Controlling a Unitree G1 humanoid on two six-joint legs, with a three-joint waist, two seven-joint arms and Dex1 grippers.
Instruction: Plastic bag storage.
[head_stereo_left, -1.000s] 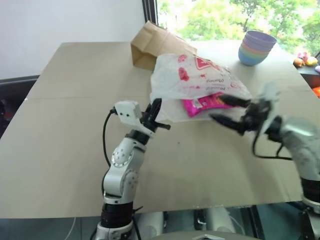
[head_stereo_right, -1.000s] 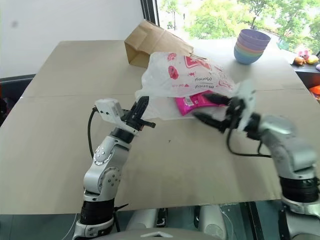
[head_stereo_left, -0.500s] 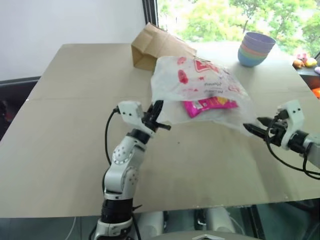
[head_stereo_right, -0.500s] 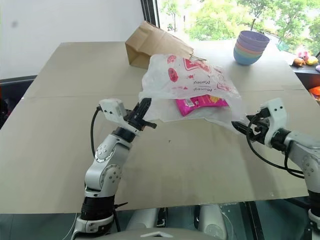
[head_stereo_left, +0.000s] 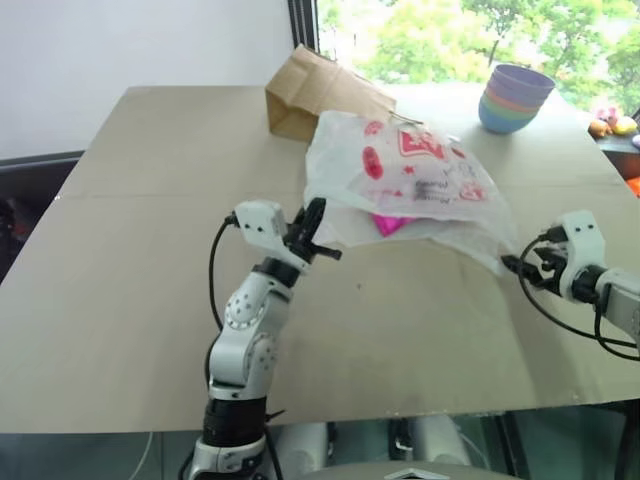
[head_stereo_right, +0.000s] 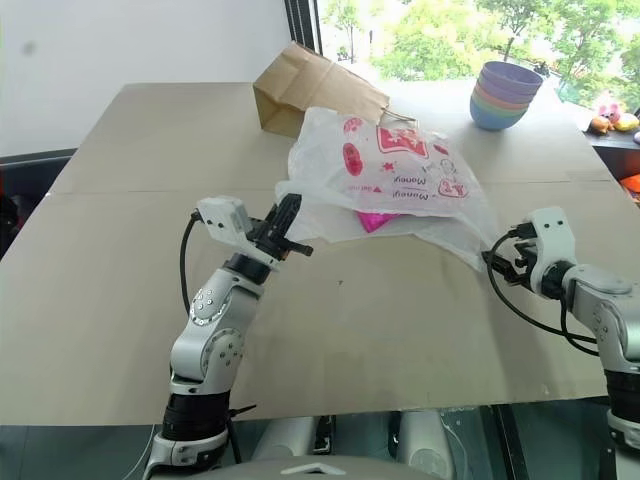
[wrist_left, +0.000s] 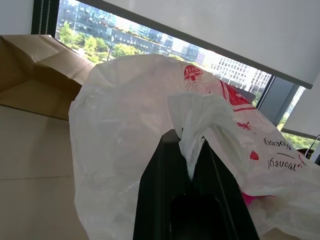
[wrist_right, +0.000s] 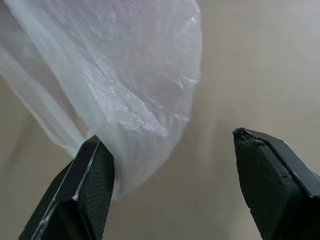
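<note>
The plastic bag (head_stereo_left: 410, 180), crinkly translucent white film with red print, lies puffed up in the middle of the tan table (head_stereo_left: 140, 260). My left gripper (head_stereo_left: 316, 222) is at the bag's near left edge, shut on a twisted bit of its film (wrist_left: 192, 145). My right gripper (head_stereo_left: 512, 265) hangs low at the bag's right corner, open. In the right wrist view its fingers (wrist_right: 90, 175) stand wide apart, and the loose film (wrist_right: 135, 85) reaches in beside one of them without being pinched. A magenta snack packet (head_stereo_left: 388, 223) peeks out from inside the bag's mouth.
A brown paper bag (head_stereo_left: 312, 92) lies on its side just behind the plastic bag. A stack of pastel bowls (head_stereo_left: 514, 96) stands at the far right of the table. The table's right edge runs close to my right arm.
My right gripper has dropped and swung right, from beside the snack packet to the bag's right corner. The bag has sagged over the packet. The left gripper has kept still.
</note>
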